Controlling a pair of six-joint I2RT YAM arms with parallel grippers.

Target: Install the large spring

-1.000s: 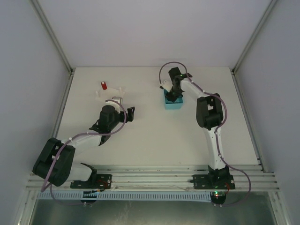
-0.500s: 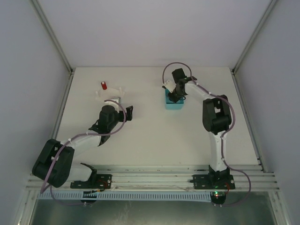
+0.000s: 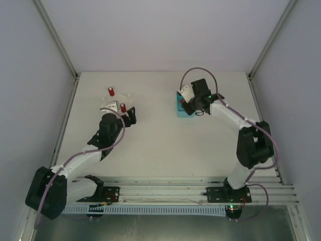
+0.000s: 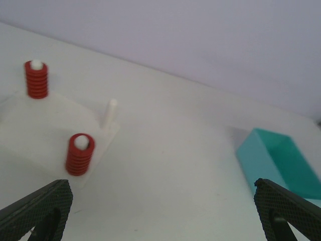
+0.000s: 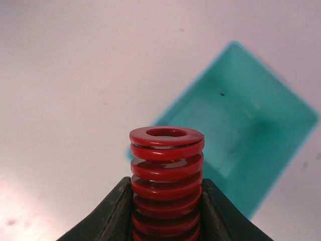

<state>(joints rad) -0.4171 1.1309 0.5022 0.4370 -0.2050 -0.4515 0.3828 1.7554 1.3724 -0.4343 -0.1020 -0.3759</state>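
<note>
Over by the teal bin [image 5: 261, 130], your outstretched right gripper [image 5: 166, 187] clamps the large spring [image 5: 166, 163] upright. Your left gripper [image 4: 160, 197], spread wide, faces the bare peg [image 4: 111, 111] on the base [image 4: 45, 131] across open table [image 4: 175, 165].

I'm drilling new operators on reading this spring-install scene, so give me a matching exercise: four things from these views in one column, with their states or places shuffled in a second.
Things:
1. held red spring
2. teal bin
3. thin white peg
4. left end effector

States or places:
A. open, gripping nothing
B. bare, no spring on it
C. clamped in the right end effector
D. open-topped, resting on the table

Pairs: 1-C, 2-D, 3-B, 4-A
</note>
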